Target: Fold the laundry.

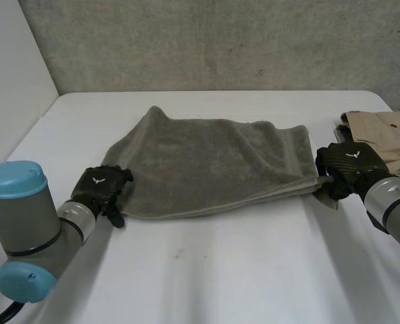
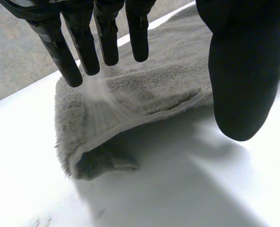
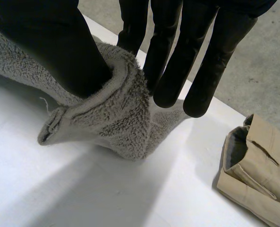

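A grey towel (image 1: 213, 165) lies folded over on the white table (image 1: 206, 270), its folded edge toward me. My left hand (image 1: 102, 189) hovers at the towel's near left corner (image 2: 97, 156), fingers (image 2: 85, 42) straight and spread above the cloth, thumb (image 2: 243, 80) apart from it; the corner lies loose on the table. My right hand (image 1: 345, 169) is at the towel's near right corner (image 3: 106, 118), which it pinches between thumb (image 3: 50, 42) and fingers (image 3: 177, 61), lifting that corner slightly off the table.
A folded tan garment (image 1: 385, 138) lies at the table's far right edge, close behind my right hand, also beside the pinched corner as the tan garment (image 3: 255, 170). A concrete wall (image 1: 206, 40) stands behind the table.
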Motion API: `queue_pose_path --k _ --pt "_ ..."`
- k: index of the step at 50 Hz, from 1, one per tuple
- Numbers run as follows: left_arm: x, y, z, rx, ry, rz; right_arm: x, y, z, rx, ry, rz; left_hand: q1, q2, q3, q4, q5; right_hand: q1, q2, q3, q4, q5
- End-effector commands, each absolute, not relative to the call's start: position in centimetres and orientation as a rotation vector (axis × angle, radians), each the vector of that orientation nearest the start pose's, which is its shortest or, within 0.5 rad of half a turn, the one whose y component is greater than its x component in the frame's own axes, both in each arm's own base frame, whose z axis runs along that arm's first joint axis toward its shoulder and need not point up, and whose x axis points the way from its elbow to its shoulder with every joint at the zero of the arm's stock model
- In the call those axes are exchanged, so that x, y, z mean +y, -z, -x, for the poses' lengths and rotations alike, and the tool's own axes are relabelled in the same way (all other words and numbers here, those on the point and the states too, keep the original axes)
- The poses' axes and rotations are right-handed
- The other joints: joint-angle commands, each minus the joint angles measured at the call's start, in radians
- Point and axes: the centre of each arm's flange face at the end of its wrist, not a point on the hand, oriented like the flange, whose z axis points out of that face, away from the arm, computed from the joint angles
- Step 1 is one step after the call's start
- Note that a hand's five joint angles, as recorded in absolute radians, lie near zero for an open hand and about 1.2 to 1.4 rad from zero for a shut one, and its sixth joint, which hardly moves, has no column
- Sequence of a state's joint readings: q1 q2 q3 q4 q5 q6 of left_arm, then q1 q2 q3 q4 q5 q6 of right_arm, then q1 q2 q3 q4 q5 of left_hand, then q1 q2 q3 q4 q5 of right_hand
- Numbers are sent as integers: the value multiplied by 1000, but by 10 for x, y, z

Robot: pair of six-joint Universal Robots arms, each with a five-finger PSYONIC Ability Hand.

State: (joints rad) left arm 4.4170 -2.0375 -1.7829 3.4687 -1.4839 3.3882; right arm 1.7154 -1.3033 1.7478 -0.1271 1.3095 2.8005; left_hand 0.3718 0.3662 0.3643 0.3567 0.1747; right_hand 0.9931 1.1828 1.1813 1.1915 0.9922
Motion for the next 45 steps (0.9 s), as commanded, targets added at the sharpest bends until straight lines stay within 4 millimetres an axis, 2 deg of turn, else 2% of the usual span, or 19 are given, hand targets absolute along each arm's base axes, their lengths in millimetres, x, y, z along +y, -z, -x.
queue_pose_path --k 1,14,17,22,25,29,30,33,34,36,37,41,43,45 --pt "-289 -125 218 2526 1856 -730 -290 -184 -198 2329 1790 812 21 26 28 36 43 403 213 215 205 230" --pt "-309 -120 212 2476 1904 -679 -290 -182 -198 2333 1784 813 129 135 137 144 152 403 213 215 205 230" --pt "-311 -117 212 2457 1907 -693 -290 -182 -198 2335 1780 813 287 293 295 302 310 403 213 215 205 230" --pt "-307 -114 213 2388 1861 -801 -289 -182 -198 2333 1779 818 1023 1028 1030 1038 1045 403 213 215 205 230" --pt "-306 -117 213 2342 1843 -851 -290 -184 -199 2328 1792 834 1025 1030 1032 1040 1047 403 213 215 205 230" --pt "-300 -147 210 2229 1898 -884 -291 -194 -201 2305 1825 849 1025 1030 1032 1040 1047 403 213 215 205 230" --pt "-295 -166 209 2180 1944 -876 -291 -197 -201 2300 1833 858 1025 1030 1032 1040 1047 403 213 215 205 230" --pt "-286 -197 208 2110 2018 -858 -285 -220 -200 2278 1889 922 1025 1030 1032 1040 1047 403 213 215 205 230" --pt "-278 -216 208 2072 2055 -857 -283 -227 -199 2278 1900 948 1025 1030 1032 1040 1047 403 213 215 205 230" --pt "-267 -235 207 2035 2089 -854 -274 -245 -196 2271 1927 1042 1025 1030 1032 1040 1047 403 213 215 205 230" --pt "-257 -255 204 2004 2116 -847 -271 -251 -196 2264 1934 1078 1025 1030 1032 1040 1047 403 213 215 205 230" --pt "-228 -291 196 1967 2144 -845 -258 -280 -194 2238 2000 1215 1025 1030 1032 1040 1047 403 213 215 205 230" --pt "-217 -301 194 1972 2138 -850 -251 -295 -193 2220 2042 1288 1025 1030 1032 1040 1047 403 213 215 205 230" --pt "-203 -310 191 1973 2114 -872 -247 -302 -192 2221 2051 1327 1025 1030 1032 1040 1047 403 213 215 205 230"
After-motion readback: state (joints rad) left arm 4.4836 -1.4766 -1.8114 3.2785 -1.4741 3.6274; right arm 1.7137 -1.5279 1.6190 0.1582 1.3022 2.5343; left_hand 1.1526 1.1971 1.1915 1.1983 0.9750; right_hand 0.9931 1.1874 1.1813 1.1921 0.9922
